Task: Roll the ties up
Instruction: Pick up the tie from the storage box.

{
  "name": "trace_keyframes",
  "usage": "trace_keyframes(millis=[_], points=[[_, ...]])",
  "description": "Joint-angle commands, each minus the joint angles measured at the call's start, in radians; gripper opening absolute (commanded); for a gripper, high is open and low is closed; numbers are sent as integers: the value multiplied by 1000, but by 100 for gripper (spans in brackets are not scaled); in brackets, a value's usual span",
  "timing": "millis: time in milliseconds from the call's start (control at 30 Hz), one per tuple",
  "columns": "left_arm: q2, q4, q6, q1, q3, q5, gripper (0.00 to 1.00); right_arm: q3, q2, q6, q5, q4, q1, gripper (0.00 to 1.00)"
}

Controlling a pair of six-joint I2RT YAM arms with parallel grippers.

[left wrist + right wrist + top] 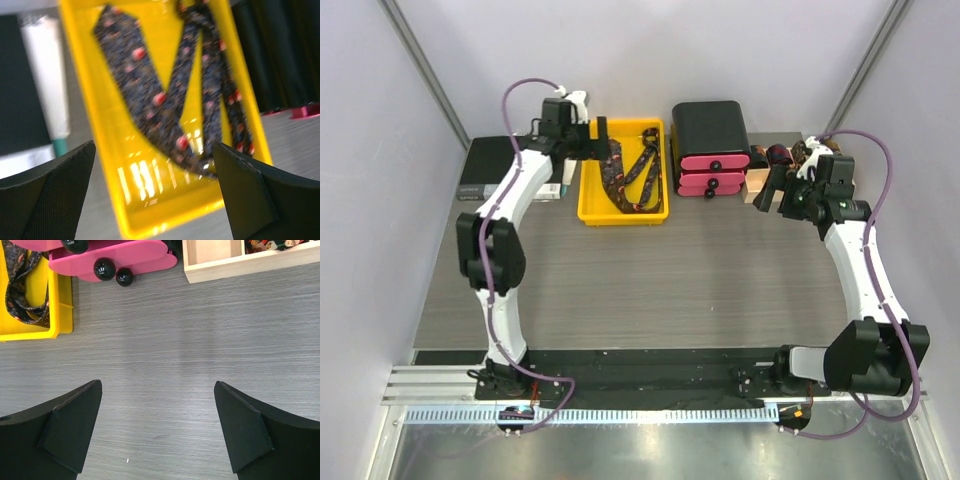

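Dark ties (630, 172) with red and pink speckles lie loosely crossed in a yellow tray (592, 212) at the back of the table. In the left wrist view the ties (150, 95) form a V on the tray floor (145, 185). My left gripper (595, 140) hovers over the tray's left end. It is open (154, 146), with nothing between its fingers. My right gripper (775, 195) hangs open at the right, over bare table (157, 384), holding nothing. The tray's corner (35, 330) and a tie end (20, 290) show at that view's upper left.
A black cabinet with pink drawers (710, 160) stands right of the tray; its round black knobs (105, 268) face the table. Beside it a wooden box (758, 182) holds dark patterned rolls (780, 155). A black box (485, 170) lies at the back left.
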Motion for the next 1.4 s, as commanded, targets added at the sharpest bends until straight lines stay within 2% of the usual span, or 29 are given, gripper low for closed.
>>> trace_keyframes(millis=[0,100,200,633,733,800,867,1000,1100,1133,1200,1367], points=[[161,151,-20,-26,169,152,100,60,39,14,-33,20,-10,100],[320,93,-1,-53,325,137,100,73,70,9,-36,19,-14,100],[408,82,27,-84,392,122,100,75,96,8,-35,19,-14,100],[541,86,173,-183,412,-4,100,52,99,-4,-29,16,-23,100],[566,65,246,-213,413,-64,100,47,96,-3,-23,14,-23,100],[584,54,303,-228,424,-157,100,44,96,-6,-20,13,-25,100],[616,-6,332,-236,452,-181,100,43,95,-6,-16,13,-28,100],[621,-66,386,-233,458,-260,99,41,93,-8,-13,13,-31,100],[587,-61,394,-205,417,-315,93,38,96,-9,-15,13,-34,100],[580,-76,388,-194,420,-276,91,38,96,-8,-15,13,-34,100],[557,-79,391,-174,413,-291,88,37,93,-7,-15,13,-34,100],[518,-121,392,-141,432,-264,89,27,89,-9,-20,13,-34,100]])
